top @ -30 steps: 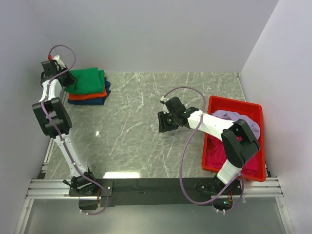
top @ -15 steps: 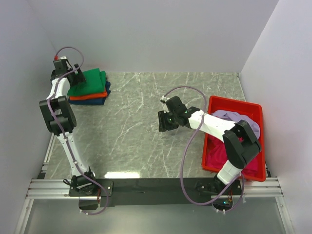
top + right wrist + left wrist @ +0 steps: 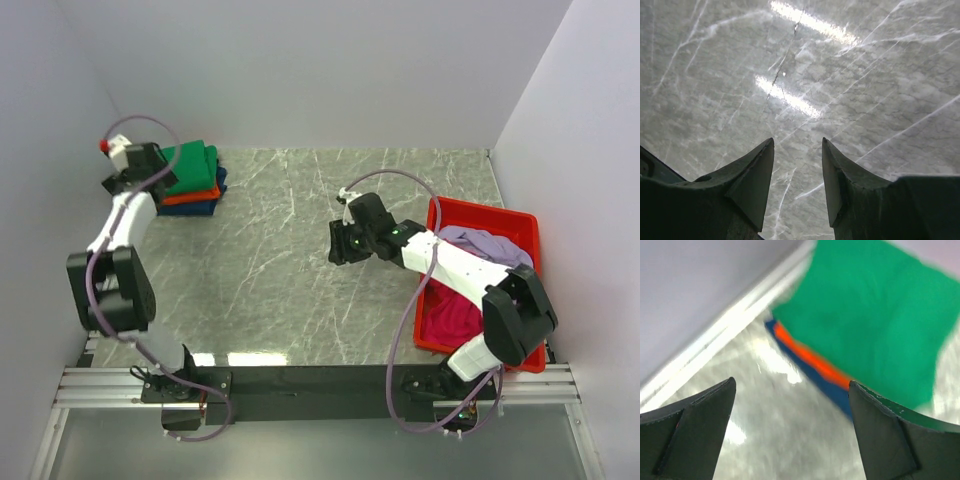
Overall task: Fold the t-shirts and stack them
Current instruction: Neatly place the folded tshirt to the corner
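Left elbow drops back; left gripper (image 3: 792, 385) wide open, empty, beside far-left stack (image 3: 190, 180): green t-shirt (image 3: 875, 315) on orange t-shirt (image 3: 815, 362), navy t-shirt (image 3: 837, 396). Over table (image 3: 865, 75), right gripper (image 3: 798, 141) half-open, empty. In red bin (image 3: 531, 222): magenta t-shirt (image 3: 450, 320), lilac t-shirt (image 3: 485, 243).

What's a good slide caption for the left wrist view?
Open left gripper near folded green-orange-navy shirt stack on marbled table.
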Robot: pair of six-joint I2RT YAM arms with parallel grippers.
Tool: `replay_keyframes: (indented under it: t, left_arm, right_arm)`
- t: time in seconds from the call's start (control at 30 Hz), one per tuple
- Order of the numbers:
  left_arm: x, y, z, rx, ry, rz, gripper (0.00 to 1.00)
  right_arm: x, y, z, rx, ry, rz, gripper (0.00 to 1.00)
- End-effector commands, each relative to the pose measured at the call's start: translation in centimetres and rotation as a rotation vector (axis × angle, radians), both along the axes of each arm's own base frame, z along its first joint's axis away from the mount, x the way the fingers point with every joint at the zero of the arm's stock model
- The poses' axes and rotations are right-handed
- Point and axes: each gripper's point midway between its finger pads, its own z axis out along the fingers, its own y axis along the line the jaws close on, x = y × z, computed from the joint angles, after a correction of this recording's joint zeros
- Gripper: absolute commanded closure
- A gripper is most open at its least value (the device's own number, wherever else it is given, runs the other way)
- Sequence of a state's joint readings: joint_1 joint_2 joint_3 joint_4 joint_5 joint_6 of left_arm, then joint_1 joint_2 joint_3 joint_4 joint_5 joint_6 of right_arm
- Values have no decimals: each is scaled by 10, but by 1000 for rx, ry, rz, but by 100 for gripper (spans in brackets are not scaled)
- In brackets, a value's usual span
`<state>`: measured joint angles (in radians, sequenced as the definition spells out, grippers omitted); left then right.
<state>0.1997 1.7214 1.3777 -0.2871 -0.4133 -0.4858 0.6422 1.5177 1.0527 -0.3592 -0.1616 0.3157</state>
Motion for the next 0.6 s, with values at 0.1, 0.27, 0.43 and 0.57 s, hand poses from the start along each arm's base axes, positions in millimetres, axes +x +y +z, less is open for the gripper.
replay_keyframes:
  t: [0.1,0.27,0.43,0.57]
  left_arm:
    - [-39,-89,34,46,-167,-73,1]
    - [-80,-174,27,1,-166,-281,1]
    - [-124,-243,15,-84,-168,-502,1]
    - [-153,-280,20,-182,-207,-674,1]
  right_arm:
    - [8,-19,23,-11,-94,-58,49]
    - [11,-31,35,-9,-141,-96,49]
    - [10,-40,52,7,-208,-125,49]
    - [7,-51,71,29,-279,-160,48]
